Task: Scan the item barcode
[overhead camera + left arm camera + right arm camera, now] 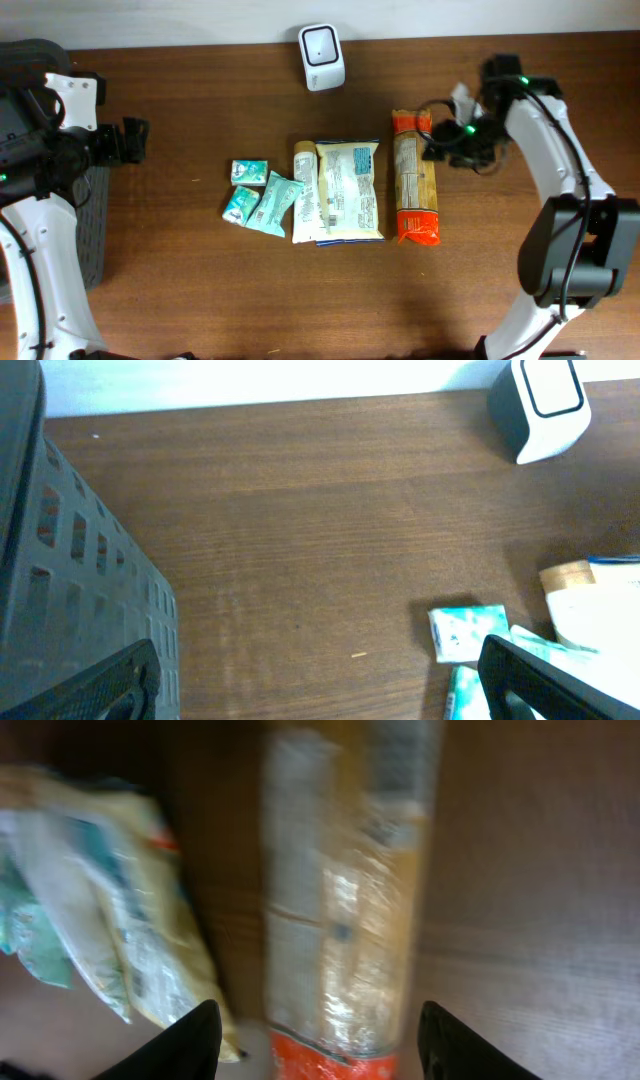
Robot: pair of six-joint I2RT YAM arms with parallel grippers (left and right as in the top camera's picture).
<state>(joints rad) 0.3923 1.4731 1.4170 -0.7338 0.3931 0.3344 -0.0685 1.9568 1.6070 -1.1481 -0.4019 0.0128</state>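
A long clear pack with orange ends (414, 178) lies flat on the table, right of the other items. In the right wrist view the pack (345, 920) is blurred and runs away from the camera. My right gripper (322, 1050) is open, its dark fingers (190, 1045) standing apart on either side of the pack's orange end without touching it. From above, the right gripper (440, 140) sits by the pack's far end. The white scanner (321, 56) stands at the back edge. My left gripper (135, 140) hangs open and empty at the far left. No barcode is visible.
A yellow-and-white bag (349, 190), a cream packet (305, 190) and three teal packets (262, 195) lie in a row mid-table. A dark slotted basket (70, 580) stands at the left edge, under the left arm. The left wrist view shows the scanner (540, 405) far right.
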